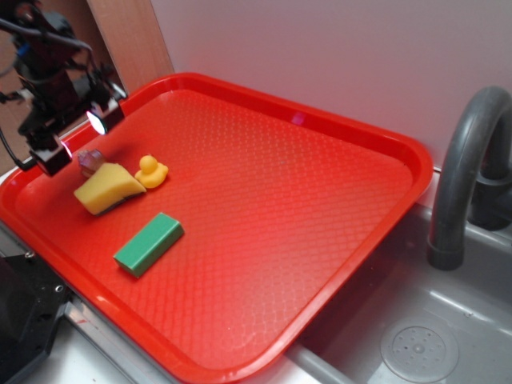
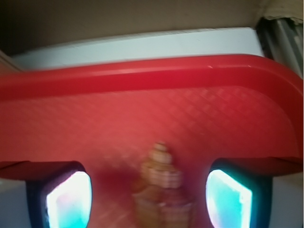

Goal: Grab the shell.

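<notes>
Red tray (image 1: 320,168), shell (image 2: 161,190) between parted tool (image 1: 74,136), sponge (image 1: 108,189) and duck (image 1: 150,171) beside

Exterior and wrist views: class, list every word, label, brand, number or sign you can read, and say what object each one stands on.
None: no readable text in either view.
Red plastic tray: embossed diamond pattern only.
Green rectangular block: plain.
Yellow rubber duck: no markings.
Yellow sponge wedge: plain.
Brown-and-tan ridged shell: stripes only.
Gripper: glowing pads, no lettering visible.
</notes>
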